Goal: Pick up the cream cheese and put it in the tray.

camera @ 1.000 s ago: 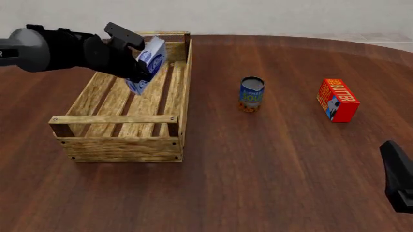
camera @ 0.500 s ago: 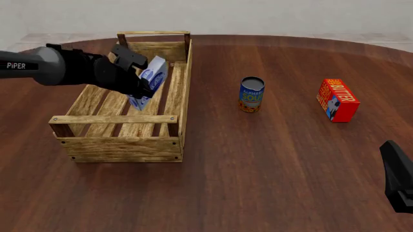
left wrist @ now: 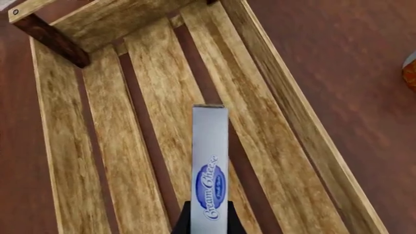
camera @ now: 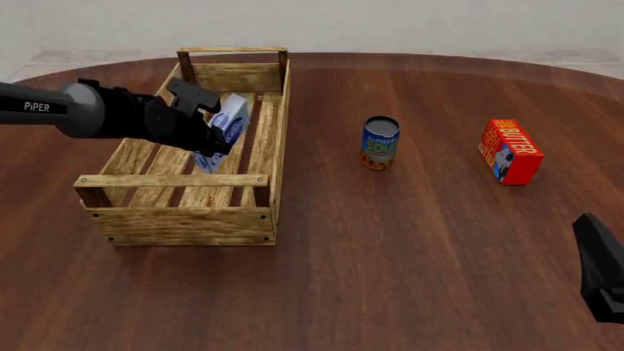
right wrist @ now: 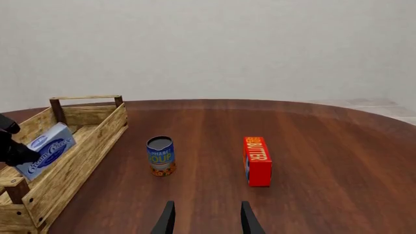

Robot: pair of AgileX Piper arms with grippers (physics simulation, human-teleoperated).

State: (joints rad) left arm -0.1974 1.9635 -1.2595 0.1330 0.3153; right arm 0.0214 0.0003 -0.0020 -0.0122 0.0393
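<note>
Front view — soup can (camera: 381,143), butter box (camera: 510,151).

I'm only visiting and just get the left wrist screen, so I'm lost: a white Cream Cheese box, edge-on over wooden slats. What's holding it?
Observer: The left gripper, shut on the cream cheese, holds it tilted inside the tray, low over the slats.
Visitor: Is anything else around?
Observer: A soup can and a red butter box stand on the table, to the tray's right.
Visitor: Is there another arm?
Observer: Yes. The right gripper is open and empty, at the near right side, far from the tray.
</note>
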